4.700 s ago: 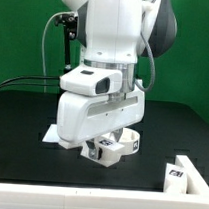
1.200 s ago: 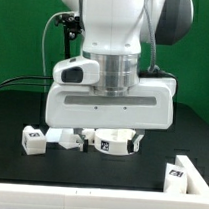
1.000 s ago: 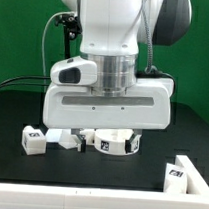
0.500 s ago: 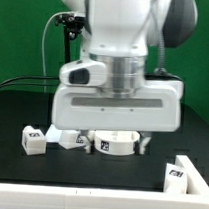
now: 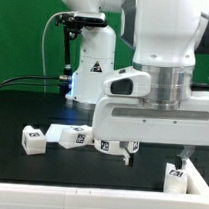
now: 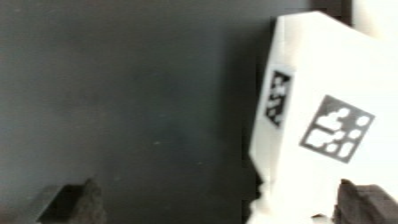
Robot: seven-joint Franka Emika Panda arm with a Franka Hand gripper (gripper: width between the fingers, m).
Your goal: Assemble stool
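The counter (image 5: 22, 112) is matt black, the backdrop (image 5: 17, 27) behind it green, the arm (image 5: 172, 37) white. The fingers (image 6: 68, 202) are dark. Away to their side lie a white leg (image 5: 31, 139) and a second leg (image 5: 73, 138), both with black-and-white square tags. Just ahead of one finger, a white part (image 6: 311, 60) carries two black-and-white blocky tags.

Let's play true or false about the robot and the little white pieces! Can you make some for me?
1. The gripper is open. True.
2. The table is black. True.
3. The backdrop is red. False: the backdrop is green.
4. A stool leg hangs in the gripper. False: the legs lie on the table, and the gripper holds nothing.
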